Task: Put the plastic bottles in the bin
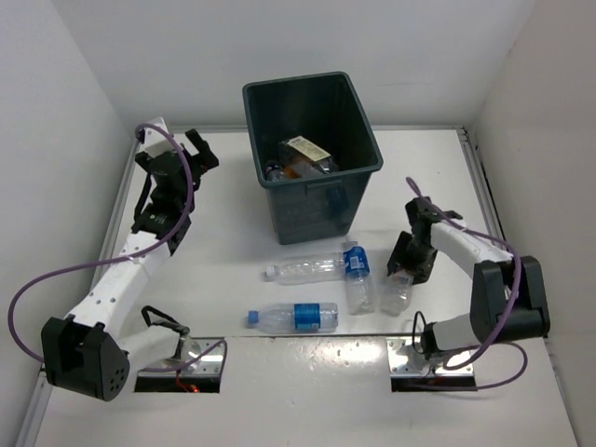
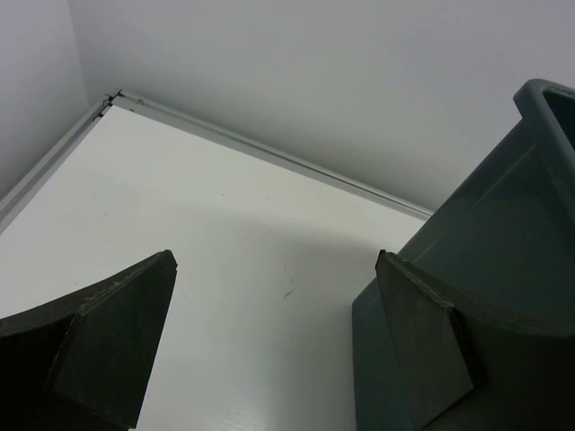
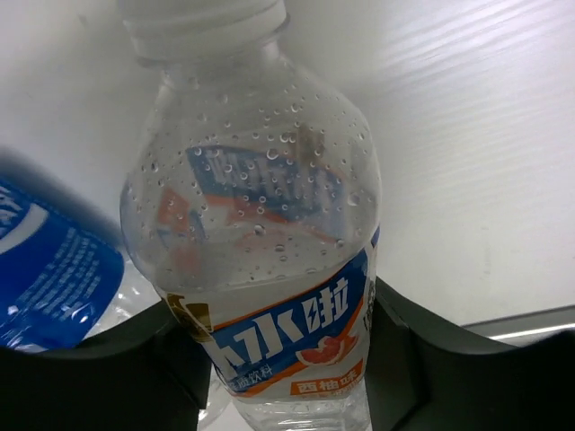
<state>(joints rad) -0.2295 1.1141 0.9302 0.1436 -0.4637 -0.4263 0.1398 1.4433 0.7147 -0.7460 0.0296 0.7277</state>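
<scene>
Surface: white table, white walls around.
Near edge, middle: three bottles lying loose.
Right of them: right gripper clenched on right bottle, blue bottle just beside.
Far-left corner: left gripper spread wide, holding nothing.
Far middle: bin, more bottles inside.
Risk: thin, slick bottle could squirm free on lifting, or knock the blue bottle rolling.

The left arm at 8 o'clock and right arm at 4 o'clock are white tubes with black joints, looped purple cables and dark jaws.
</scene>
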